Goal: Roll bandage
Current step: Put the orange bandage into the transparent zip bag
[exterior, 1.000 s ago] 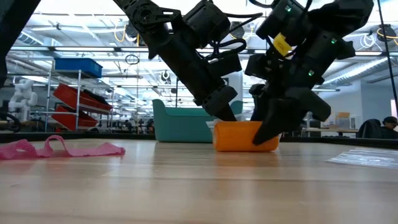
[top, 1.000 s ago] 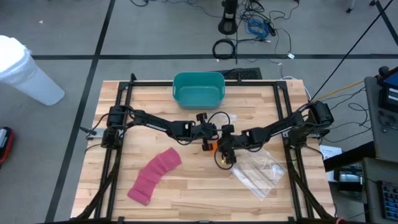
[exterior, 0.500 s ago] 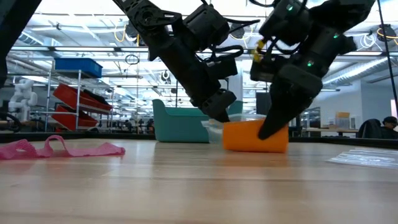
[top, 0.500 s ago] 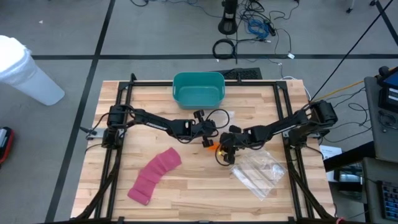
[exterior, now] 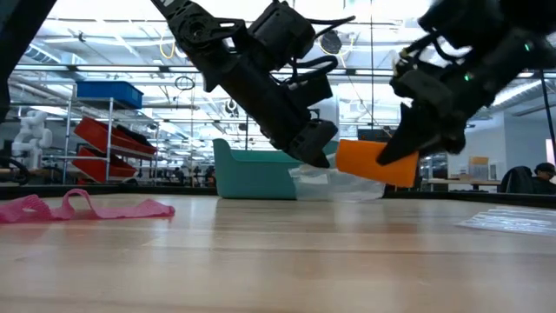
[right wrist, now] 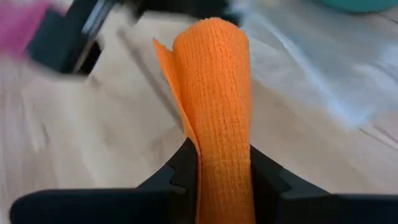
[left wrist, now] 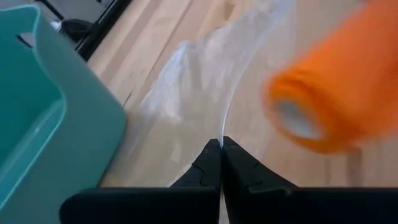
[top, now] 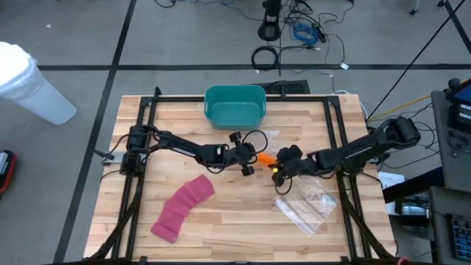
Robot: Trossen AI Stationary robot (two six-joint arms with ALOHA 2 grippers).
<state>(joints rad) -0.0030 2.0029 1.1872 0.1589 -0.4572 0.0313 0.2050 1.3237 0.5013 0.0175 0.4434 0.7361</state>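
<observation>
Change since a second ago: the orange woven bandage roll (exterior: 375, 163) was sitting on the wooden desk (top: 221, 228) between the two arms; now it is lifted clear of the surface and tilted, carried toward the right side. The right pincer (right wrist: 214, 167) has clamped down from a wider spread and now pinches the roll across its body; the right wrist view shows both fingers pressed on the orange fabric, with a loose flap of bandage edge (right wrist: 166, 65) standing off the roll.

The left pincer (left wrist: 221, 163) is pressed together, tips touching, and seems to nip a thin clear plastic film (left wrist: 205, 81) that trails toward the roll. That looks like the roll's wrapper, but whether it is actually gripped or just lying by the tips is hard to tell. In the high view the left pincer (top: 249, 163) sits just beside the roll (top: 266, 159), the right pincer (top: 280, 171) on its other side, mid-desk.

Meaning for the task: judged as an unwrap or pull-apart step, with the right arm drawing the roll away while the left anchors the film. Rolling proper has not started.

Untouched: pink crinkled bandage strip (top: 182, 207) front left, teal plastic bin (top: 234, 105) at the back, clear plastic bag (top: 307, 205) front right.
</observation>
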